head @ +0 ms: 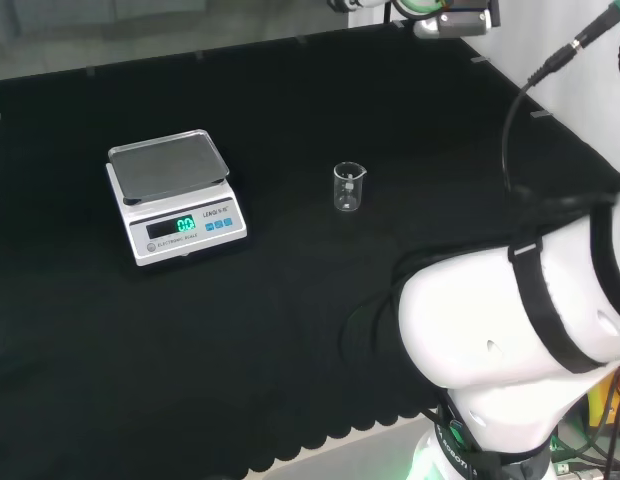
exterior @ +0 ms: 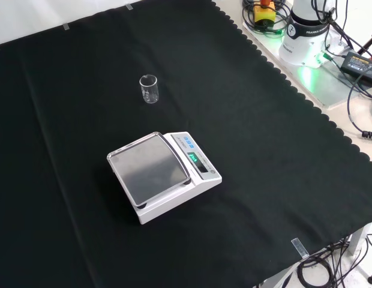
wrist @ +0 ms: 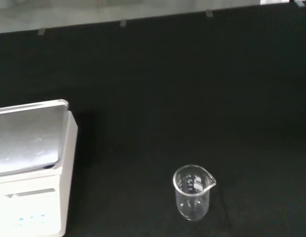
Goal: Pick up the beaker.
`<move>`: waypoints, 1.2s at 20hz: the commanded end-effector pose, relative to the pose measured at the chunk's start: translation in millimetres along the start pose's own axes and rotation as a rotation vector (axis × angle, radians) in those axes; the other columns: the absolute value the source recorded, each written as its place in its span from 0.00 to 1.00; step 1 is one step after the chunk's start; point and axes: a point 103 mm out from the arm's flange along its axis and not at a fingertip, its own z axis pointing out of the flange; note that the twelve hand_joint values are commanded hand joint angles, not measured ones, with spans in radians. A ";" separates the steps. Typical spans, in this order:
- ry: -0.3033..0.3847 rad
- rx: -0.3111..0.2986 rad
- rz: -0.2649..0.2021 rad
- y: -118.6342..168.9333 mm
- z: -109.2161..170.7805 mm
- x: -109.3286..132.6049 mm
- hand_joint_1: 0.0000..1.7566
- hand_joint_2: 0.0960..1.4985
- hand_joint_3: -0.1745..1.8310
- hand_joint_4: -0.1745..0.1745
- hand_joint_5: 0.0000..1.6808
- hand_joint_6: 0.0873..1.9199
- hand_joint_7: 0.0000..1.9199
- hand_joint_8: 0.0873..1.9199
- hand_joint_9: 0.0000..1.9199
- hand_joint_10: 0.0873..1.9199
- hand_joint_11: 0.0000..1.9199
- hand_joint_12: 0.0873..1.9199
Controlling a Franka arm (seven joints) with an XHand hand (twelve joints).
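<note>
Beginning nearest the head camera, meeting the arm's white links (head: 520, 310) bulking large at the lower right of that view, with a black cable arching above them. Moving farther over the black cloth (head: 290, 330), finding a white scale (head: 175, 200) at the left of the head view, sitting flat with its grey metal pan on top and its display glowing green on the face turned towards the camera. Seeing the beaker (head: 349, 187) to the right of the scale in the same view, well apart from it, standing upright on the cloth on its own, clear glass with a small pouring lip at the rim and touching nothing but the cloth. Turning to the front view, noting the scale nearest and the beaker beyond it, farther up the cloth and slightly to the left, again with bare cloth between the two. Looking from the wrist, catching the beaker close and upright, printed marks showing on its wall, and the scale's corner beside it but apart. Finding the beaker not held by the hand, but being unable to tell from these views whether the hand is open or closed.
</note>
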 end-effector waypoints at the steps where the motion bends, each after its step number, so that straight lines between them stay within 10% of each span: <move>1: 0.023 0.028 0.003 33.6 25.2 -25.4 0.20 0.66 0.07 0.38 0.00 0.00 0.00 0.09 0.00 0.04 0.00 0.54; 24: 0.110 0.188 0.054 80.4 146.7 16.3 0.24 0.65 0.07 0.33 0.02 0.00 0.00 0.15 0.00 0.13 0.00 0.57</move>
